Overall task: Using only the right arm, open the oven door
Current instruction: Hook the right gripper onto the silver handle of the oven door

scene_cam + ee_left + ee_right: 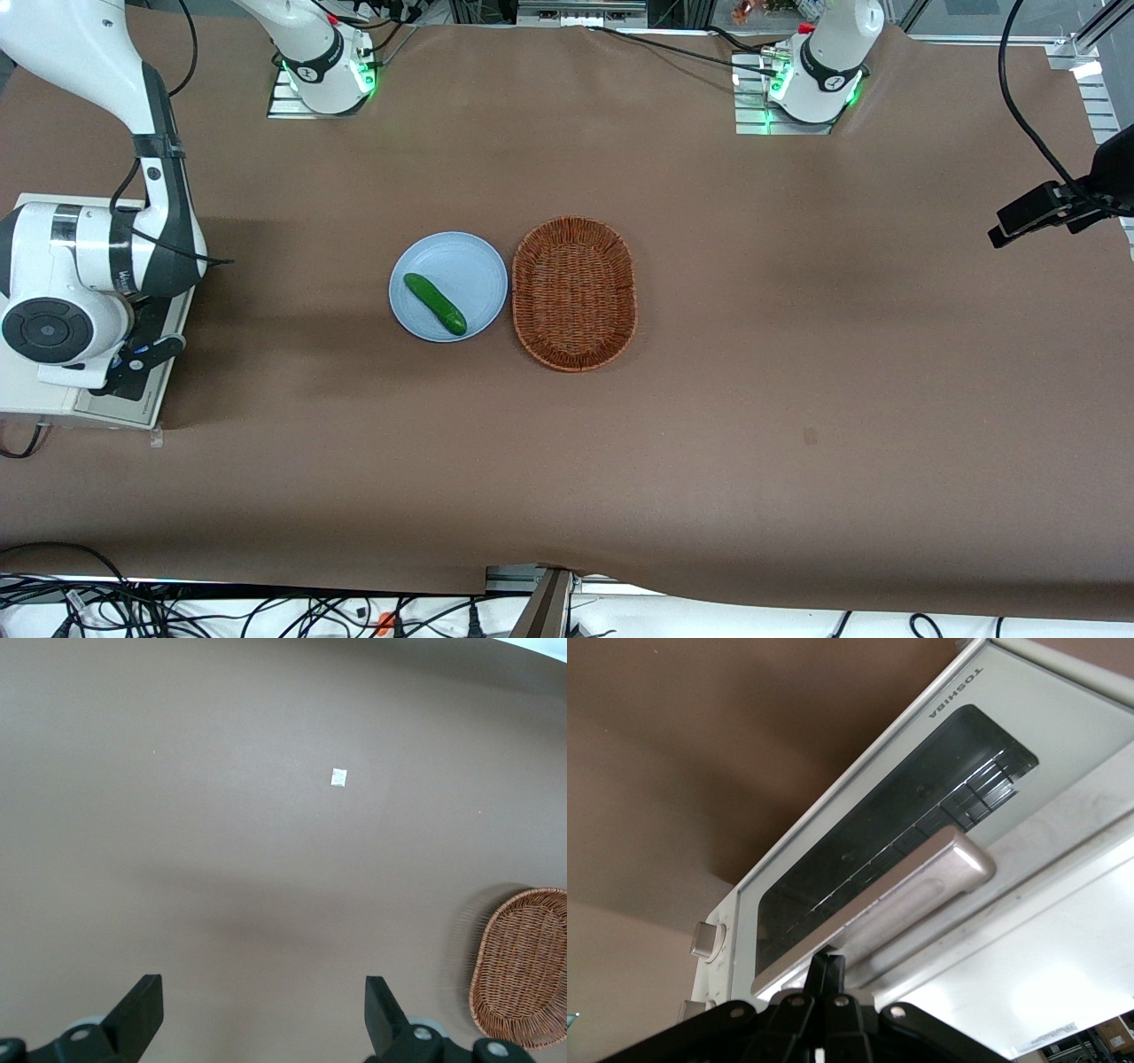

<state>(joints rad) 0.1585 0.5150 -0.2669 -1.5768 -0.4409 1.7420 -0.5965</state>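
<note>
The oven door (859,859), cream-white with a dark glass window, fills the right wrist view, and its silver bar handle (912,890) runs across it. My gripper (830,964) is shut, both fingers pressed together with nothing between them, and their tips sit against the underside of the handle near its end by the knobs. In the front view the right arm (97,257) hangs over the oven (31,399) at the working arm's end of the table, with its black gripper (137,361) at the oven's front edge. Whether the door is ajar I cannot tell.
Two silver knobs (707,939) sit beside the door. Mid-table lie a light blue plate (461,257) holding a green cucumber (435,304) and, beside it, a brown wicker basket (575,292), also seen from the parked arm's wrist (523,967).
</note>
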